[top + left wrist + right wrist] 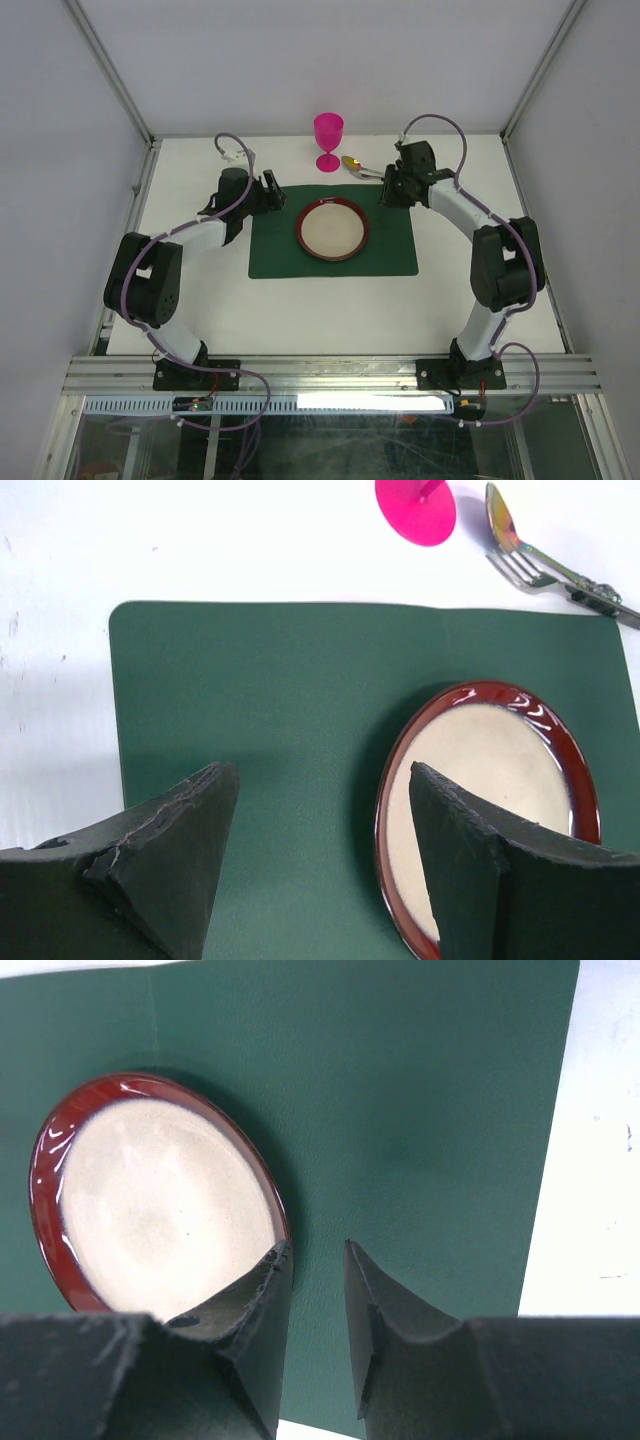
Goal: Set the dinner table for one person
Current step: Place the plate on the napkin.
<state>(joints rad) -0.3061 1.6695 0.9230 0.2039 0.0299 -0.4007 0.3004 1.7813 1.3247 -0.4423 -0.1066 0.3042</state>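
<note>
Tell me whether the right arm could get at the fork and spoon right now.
Probably yes. The right gripper is empty, jaws slightly apart, close beside the handles of the fork and spoon. Nothing lies between, and the pink goblet stands off to their left.

Top external: hangs high above the near edge of the dinner table point(300, 310), looks down and forward, far enough to take in all of it. Left wrist: sits just behind the left gripper point(320, 770), looks steeply down past the fingertips, close to the placemat point(280, 700); plate point(500, 770) just ahead of the right-hand finger. Right wrist: same mounting behind the right gripper point(316, 1247), closer still; plate left of the fingertips. Share placemat and plate, all three.
</note>
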